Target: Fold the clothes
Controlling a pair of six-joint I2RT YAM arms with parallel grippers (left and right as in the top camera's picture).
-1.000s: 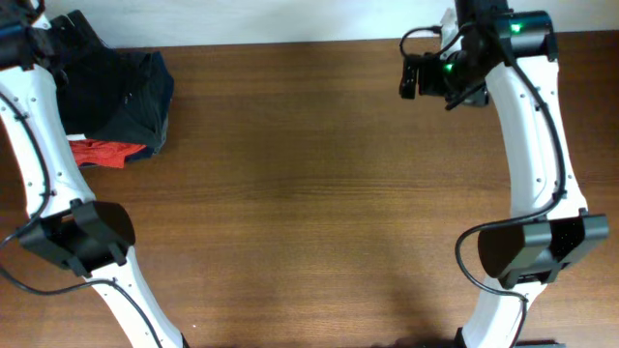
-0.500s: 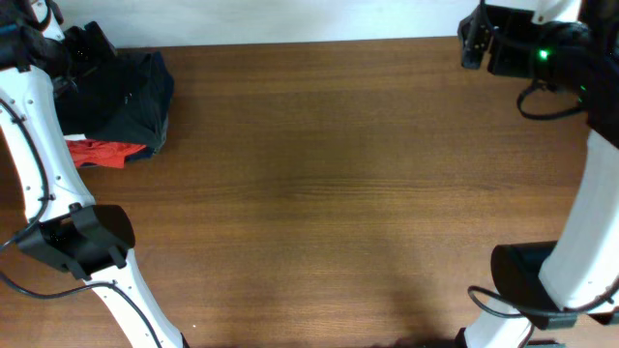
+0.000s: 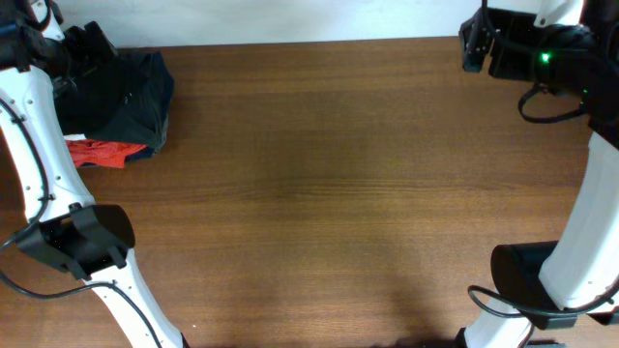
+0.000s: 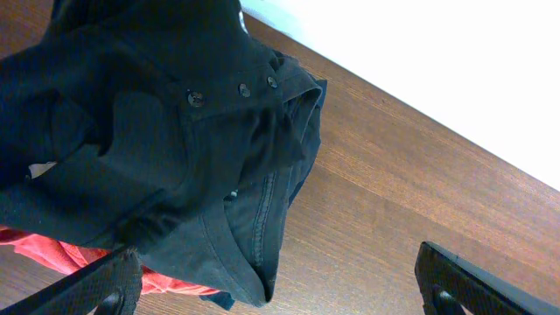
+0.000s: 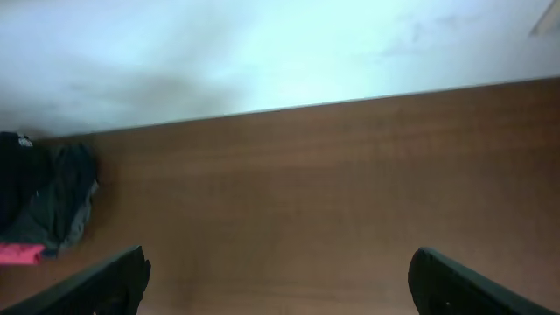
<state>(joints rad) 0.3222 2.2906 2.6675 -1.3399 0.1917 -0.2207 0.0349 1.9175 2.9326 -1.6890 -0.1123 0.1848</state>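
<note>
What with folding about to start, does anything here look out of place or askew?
The black garment lies bunched in a heap at the far left corner of the table, partly over a red garment, not spread flat. The left gripper and right gripper are open, holding nothing. Nothing looks damaged.

No text, brand, no. or sign can be read in any view. Black clothes (image 3: pixel 121 92), far left on table (image 3: pixel 338 193): a few tiny pale specks (image 3: pixel 126 97) on the fabric in overhead view, too small to read. Left wrist view: small pale patch (image 4: pixel 37 166), part-hidden in folds at left of the pile, nothing legible on it.
</note>
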